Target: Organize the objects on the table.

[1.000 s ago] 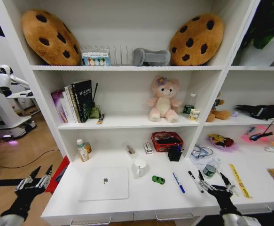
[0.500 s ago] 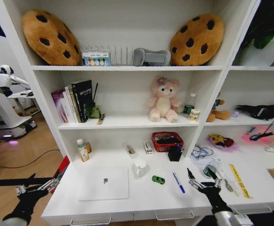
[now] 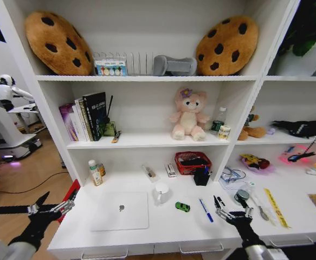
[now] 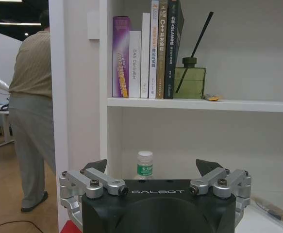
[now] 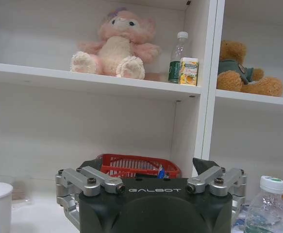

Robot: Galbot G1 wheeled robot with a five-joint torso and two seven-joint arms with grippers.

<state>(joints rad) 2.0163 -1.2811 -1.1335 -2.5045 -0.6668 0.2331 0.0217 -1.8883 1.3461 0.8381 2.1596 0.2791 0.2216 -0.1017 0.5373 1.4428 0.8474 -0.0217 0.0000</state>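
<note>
so the right gripper (image 3: 232, 213) hangs low over the long white desk (image 3: 163, 225), fingers spread and holding nothing, right above the slim black pen (image 3: 220, 201), with the slim blue pen (image 3: 205, 209) just beside it. the tiny green toy car (image 3: 182, 206) and the thin silver laptop (image 3: 121, 210) sit further left. the left gripper (image 3: 50, 208) is spread too, off the desk's left edge. my worry: those pens are thin and flat on a slick top, so a slightly off pinch could just roll one away, or bump the small clear bottle (image 3: 241, 196) nearby.
</note>
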